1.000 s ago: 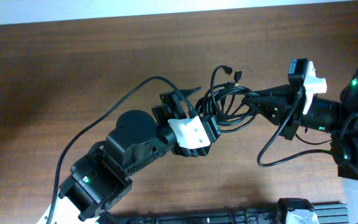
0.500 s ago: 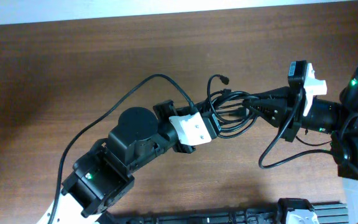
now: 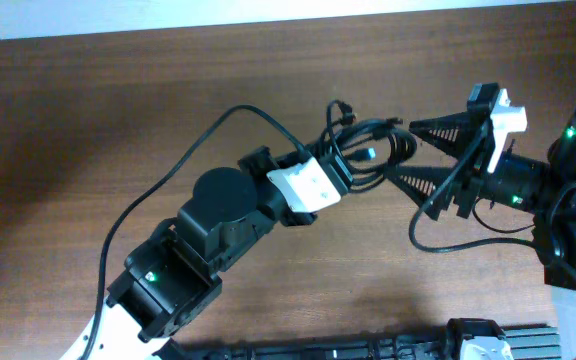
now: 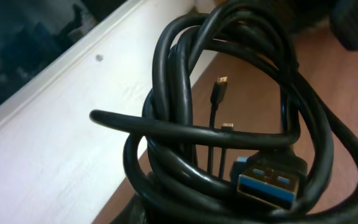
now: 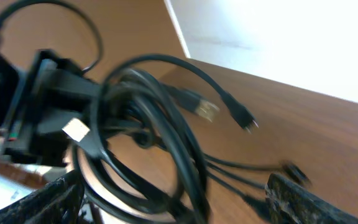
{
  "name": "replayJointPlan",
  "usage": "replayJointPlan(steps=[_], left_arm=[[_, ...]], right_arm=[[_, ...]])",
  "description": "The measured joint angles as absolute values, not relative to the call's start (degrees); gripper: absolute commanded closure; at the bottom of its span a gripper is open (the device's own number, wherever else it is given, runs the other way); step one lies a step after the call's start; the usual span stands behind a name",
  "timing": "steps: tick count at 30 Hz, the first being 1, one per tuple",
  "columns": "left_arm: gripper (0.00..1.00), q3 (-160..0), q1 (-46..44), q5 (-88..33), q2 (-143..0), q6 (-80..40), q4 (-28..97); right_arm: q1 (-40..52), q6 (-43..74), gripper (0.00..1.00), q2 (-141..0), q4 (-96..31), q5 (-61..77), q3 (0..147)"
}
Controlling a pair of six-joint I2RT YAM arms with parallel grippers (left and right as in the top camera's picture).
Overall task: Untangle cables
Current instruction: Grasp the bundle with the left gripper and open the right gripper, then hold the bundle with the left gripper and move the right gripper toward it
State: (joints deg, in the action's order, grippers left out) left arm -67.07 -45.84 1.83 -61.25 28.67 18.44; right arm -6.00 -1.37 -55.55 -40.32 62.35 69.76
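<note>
Left gripper (image 3: 340, 166) clenched on cables (image 4: 176, 93), tangled coil held above table (image 3: 118, 100) centre; right gripper (image 3: 400, 152) splayed wide just beside, grasping nothing. Blue USB plug (image 4: 269, 180) hemmed in by crossing loops, small plugs (image 4: 219, 84) dangling behind. Left arm's own wire (image 3: 240, 109) arcing over the wood nearby

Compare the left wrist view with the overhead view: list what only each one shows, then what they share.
Left wrist only: a close face-on view of the silver USB plug with a blue insert, ringed by the loops.

Overhead only: both arms in part, with the left gripper shut on the bundle and the right gripper open beside it.

Both: the bundle of thin black cables, the blue USB plug and the brown wooden table.
</note>
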Motion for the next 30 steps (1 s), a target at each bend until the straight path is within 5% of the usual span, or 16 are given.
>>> replayJointPlan(steps=[9,30], left_arm=[[1.0,-67.1,-40.4,0.5,-61.3,16.9,17.9],[1.0,-67.1,-40.4,-17.9,-61.3,15.2,17.3]], right_arm=[[-6.0,5.9,0.09,-55.5,-40.7,54.4,69.8],[-6.0,12.3,0.1,-55.5,-40.4,45.0,69.8]])
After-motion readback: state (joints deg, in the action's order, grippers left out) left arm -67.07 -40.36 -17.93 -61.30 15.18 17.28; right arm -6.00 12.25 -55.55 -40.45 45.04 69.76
